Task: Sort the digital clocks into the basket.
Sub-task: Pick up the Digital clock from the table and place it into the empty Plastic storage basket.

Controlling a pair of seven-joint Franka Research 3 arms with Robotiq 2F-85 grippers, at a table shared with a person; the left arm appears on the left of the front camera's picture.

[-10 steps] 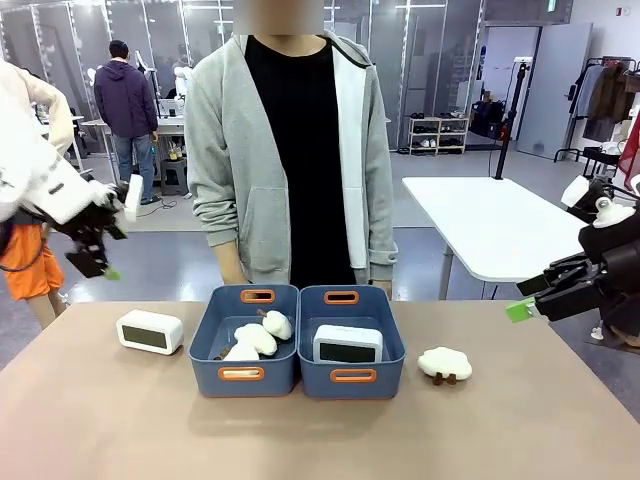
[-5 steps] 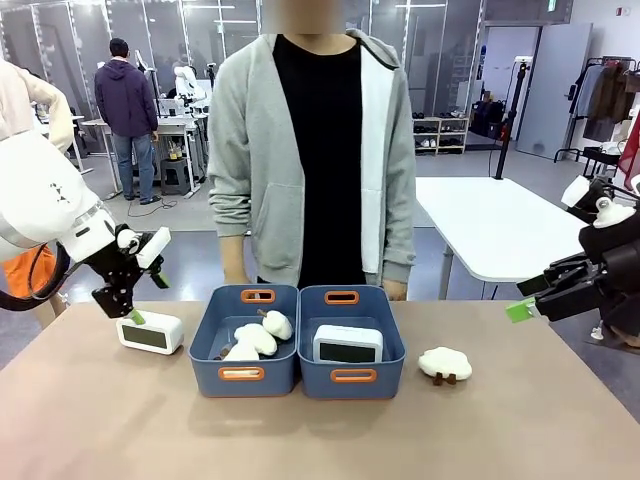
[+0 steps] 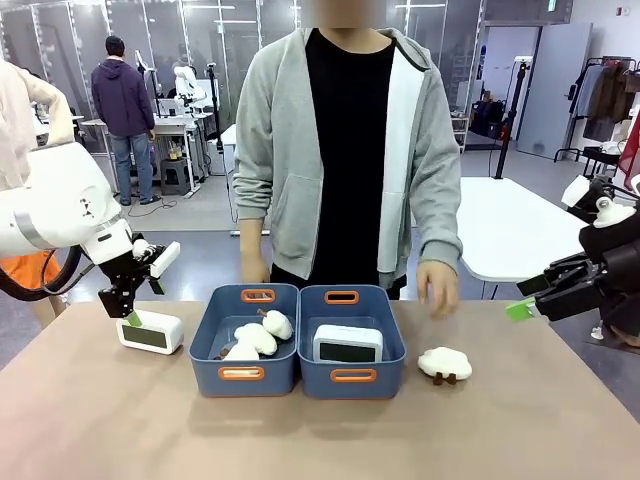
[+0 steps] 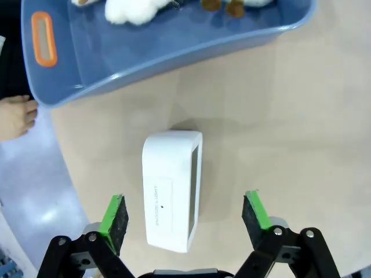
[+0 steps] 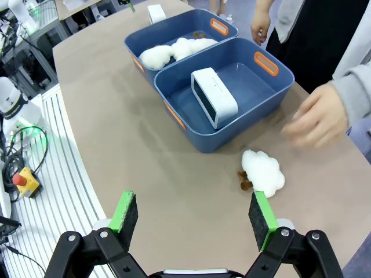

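One white digital clock (image 3: 150,332) stands on the table left of the two blue bins. My left gripper (image 3: 145,300) hovers just above it, open; in the left wrist view the clock (image 4: 172,191) lies between the spread green pads (image 4: 114,217), untouched. A second clock (image 3: 348,343) lies in the right-hand basket (image 3: 385,380), also seen as the clock (image 5: 214,95) inside the basket (image 5: 249,124) from the right wrist. My right gripper (image 3: 528,297) hangs open at the table's right edge, well clear of everything; its fingers (image 5: 124,211) hold nothing.
The left bin (image 3: 205,370) holds plush sheep (image 3: 256,338). Another sheep (image 3: 445,364) lies on the table right of the basket. The person stands at the far side, one hand (image 3: 438,290) lowered near that sheep.
My left arm swung down and rightwards from the upper left to just over the left clock. The person stepped right and lowered a hand toward the table. The right arm stayed still.
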